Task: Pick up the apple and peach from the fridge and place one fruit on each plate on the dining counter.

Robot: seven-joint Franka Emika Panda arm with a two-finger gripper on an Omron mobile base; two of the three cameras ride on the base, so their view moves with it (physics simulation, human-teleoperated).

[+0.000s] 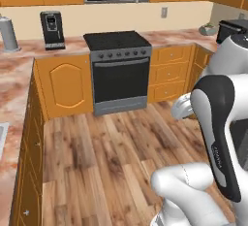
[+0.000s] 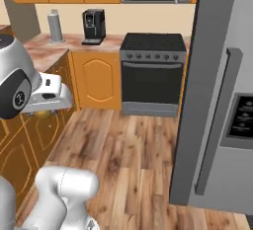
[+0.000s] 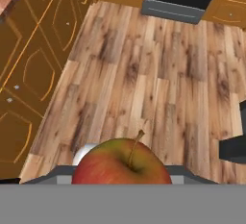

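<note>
Here, jaws clamp the apple [image 3: 121, 163].

White arm [image 1: 193, 186], dark joint bands

stove [image 2: 153, 71] – left of fridge [image 2: 217, 100] | coffee machine [image 2: 93, 25] – on counter [image 2: 47, 46]

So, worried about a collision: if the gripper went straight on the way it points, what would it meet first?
Probably the wooden floor; past the held apple nothing else shows in that line, though depth is unclear.
</note>
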